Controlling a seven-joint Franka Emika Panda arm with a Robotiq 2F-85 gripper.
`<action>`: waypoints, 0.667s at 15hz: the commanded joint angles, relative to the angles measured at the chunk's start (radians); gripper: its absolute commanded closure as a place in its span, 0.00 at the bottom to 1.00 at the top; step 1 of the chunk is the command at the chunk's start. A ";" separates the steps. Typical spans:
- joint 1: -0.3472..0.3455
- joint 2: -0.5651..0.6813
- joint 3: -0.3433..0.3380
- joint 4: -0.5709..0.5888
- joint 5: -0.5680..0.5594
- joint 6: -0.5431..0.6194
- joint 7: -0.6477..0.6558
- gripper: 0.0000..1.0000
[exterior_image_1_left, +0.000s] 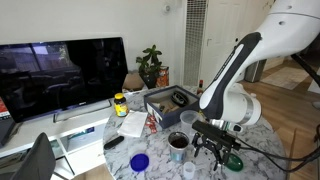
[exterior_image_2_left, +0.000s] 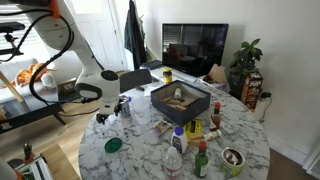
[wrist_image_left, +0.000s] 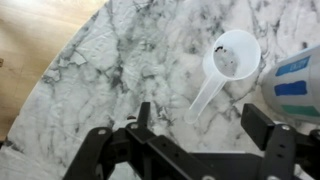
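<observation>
In the wrist view a translucent white plastic scoop (wrist_image_left: 231, 52) lies on the marble table top (wrist_image_left: 120, 60), its handle pointing toward me. My gripper (wrist_image_left: 200, 128) is open, low over the table. Its two black fingers stand on either side of the handle's end and do not touch it. A white container with blue marks (wrist_image_left: 296, 82) stands just right of the scoop. In both exterior views the gripper (exterior_image_1_left: 214, 150) (exterior_image_2_left: 106, 118) hangs close above the round table near its edge.
A dark box tray (exterior_image_1_left: 170, 100) (exterior_image_2_left: 180, 100) sits mid-table, with bottles (exterior_image_2_left: 178, 142), a yellow jar (exterior_image_1_left: 120, 103), a cup (exterior_image_1_left: 178, 146), a blue lid (exterior_image_1_left: 140, 162) and a green lid (exterior_image_1_left: 233, 162) (exterior_image_2_left: 114, 145). A TV (exterior_image_1_left: 65, 70) and a plant (exterior_image_1_left: 150, 66) stand behind.
</observation>
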 joint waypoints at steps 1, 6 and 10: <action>-0.028 0.067 0.019 0.039 0.107 0.017 -0.049 0.14; -0.043 0.112 0.018 0.069 0.185 0.000 -0.072 0.46; -0.054 0.143 0.020 0.104 0.252 -0.018 -0.109 0.22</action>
